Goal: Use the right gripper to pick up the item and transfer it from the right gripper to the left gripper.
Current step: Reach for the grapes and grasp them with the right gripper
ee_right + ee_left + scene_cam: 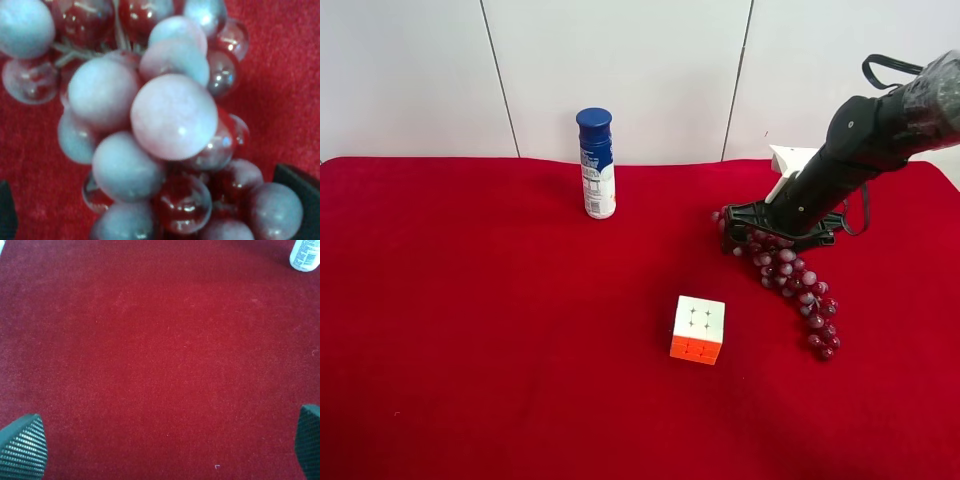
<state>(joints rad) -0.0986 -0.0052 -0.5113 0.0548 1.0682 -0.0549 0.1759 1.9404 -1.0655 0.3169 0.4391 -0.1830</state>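
Observation:
The item, a long bunch of frosty dark red grapes (pixel 795 285), lies on the red cloth at the exterior high view's right. It runs slantwise towards the front. My right gripper (pixel 782 234), on the plastic-wrapped arm, is down over the bunch's far end with its jaws spread wide. In the right wrist view the grapes (pixel 170 115) fill the picture. The right gripper (pixel 155 212) is open, and only its fingertips (pixel 300 195) show, one on either side of the bunch. My left gripper (pixel 165 445) is open and empty over bare cloth. It is out of the exterior high view.
A white bottle with a blue cap (pixel 597 165) stands at the back of the red cloth (pixel 470 330); its base also shows in the left wrist view (pixel 305 255). A white-and-orange puzzle cube (pixel 698 329) sits just left of the bunch's near end.

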